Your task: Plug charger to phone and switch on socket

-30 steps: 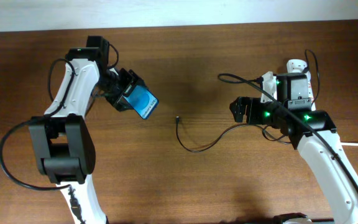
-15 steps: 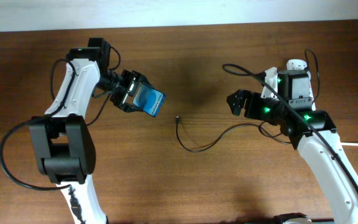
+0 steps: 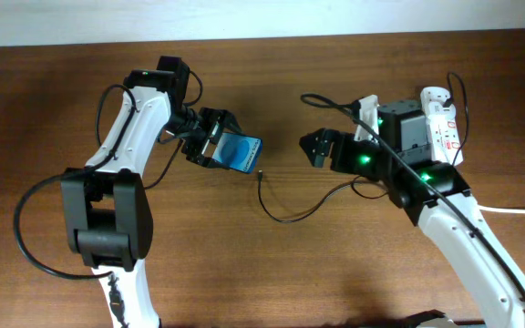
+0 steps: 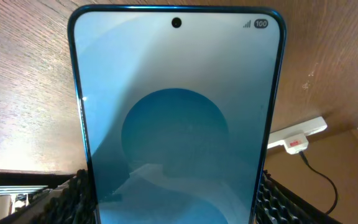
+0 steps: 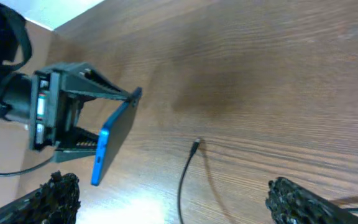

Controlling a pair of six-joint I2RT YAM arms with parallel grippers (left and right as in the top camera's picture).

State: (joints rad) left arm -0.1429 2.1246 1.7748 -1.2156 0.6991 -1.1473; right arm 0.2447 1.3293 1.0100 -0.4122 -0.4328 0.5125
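Observation:
My left gripper (image 3: 219,150) is shut on the phone (image 3: 241,153), holding it tilted above the table; its blue screen fills the left wrist view (image 4: 176,118). The charger cable (image 3: 290,214) lies in a loop on the table, its connector tip (image 3: 259,174) just below the phone. In the right wrist view the tip (image 5: 195,147) lies between the open fingers, the phone (image 5: 114,143) seen edge-on at left. My right gripper (image 3: 318,148) is open and empty, hovering right of the tip. The white socket strip (image 3: 440,117) lies at the far right, partly hidden by the right arm.
The socket's thick white cord (image 3: 518,211) runs off the right edge. The socket (image 4: 297,137) also shows at the right in the left wrist view. The left arm's black cable (image 3: 25,228) loops at the left. Bare wood lies between the arms.
My left gripper has carried the phone right and down toward the connector tip. My right gripper has moved left toward the table's middle, uncovering more of the socket.

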